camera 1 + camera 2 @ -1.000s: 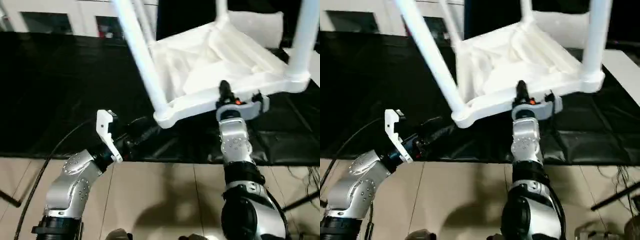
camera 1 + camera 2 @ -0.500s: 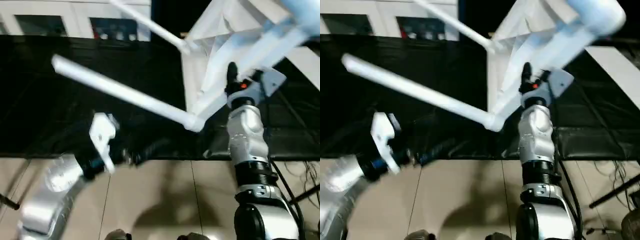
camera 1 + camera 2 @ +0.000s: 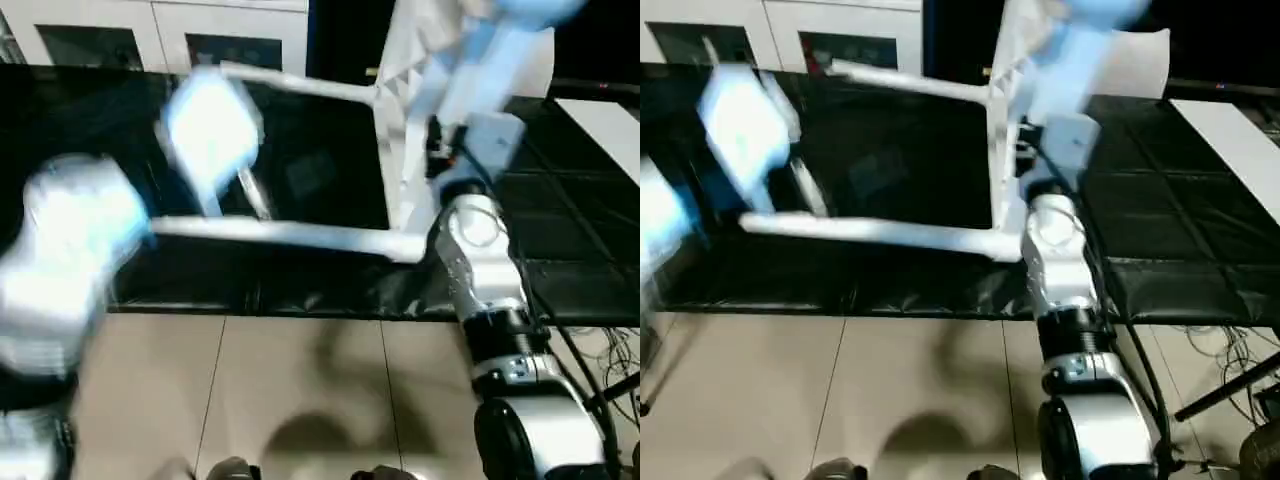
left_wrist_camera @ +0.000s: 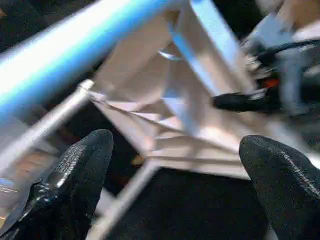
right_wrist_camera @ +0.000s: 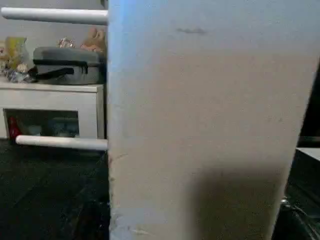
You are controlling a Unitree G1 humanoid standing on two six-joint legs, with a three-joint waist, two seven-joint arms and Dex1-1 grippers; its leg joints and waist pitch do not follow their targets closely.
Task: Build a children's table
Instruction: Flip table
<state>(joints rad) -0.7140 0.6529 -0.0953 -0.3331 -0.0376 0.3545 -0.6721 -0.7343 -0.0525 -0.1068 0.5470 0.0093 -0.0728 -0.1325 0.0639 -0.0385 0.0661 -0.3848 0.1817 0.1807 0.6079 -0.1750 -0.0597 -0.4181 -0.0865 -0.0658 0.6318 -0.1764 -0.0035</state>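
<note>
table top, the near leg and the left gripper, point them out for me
table top (image 3: 1002, 150), right eye view, its edge, standing on its side
near leg (image 3: 870, 232), right eye view, mid shaft, lying level
left gripper (image 4: 175, 165), left wrist view, midway between its open fingertips

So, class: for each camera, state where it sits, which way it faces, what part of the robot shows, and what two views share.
Left eye, right eye: on the head, facing forward and down at the children's table tipped on edge; the right forearm shows, right gripper at the top's rim.
Left wrist: looks along the open left gripper at the ribbed underside.
Right wrist: faces the tabletop close up.
Shared: both wrist views show the table's legs.
</note>
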